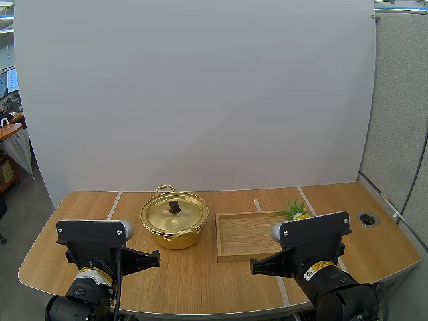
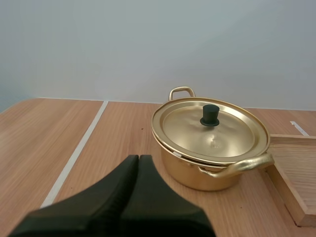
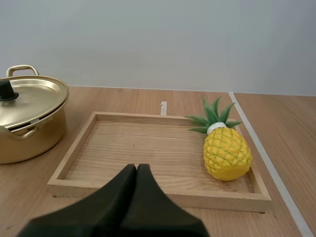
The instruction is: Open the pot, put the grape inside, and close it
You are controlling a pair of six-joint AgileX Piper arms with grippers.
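Lid (image 1: 174, 212) sits on the pot (image 1: 173, 238), no grape in sight, a pineapple (image 3: 226, 152) in the tray (image 3: 124, 150) at 3 o'clock; both hands (image 2: 138, 165) (image 3: 136, 173) closed, empty — grape inside or missing, can't tell

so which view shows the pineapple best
The right wrist view: the whole pineapple lies in the wooden tray, by its wall far from the pot. In the high view just its leaves and a yellow bit peek past the right arm.
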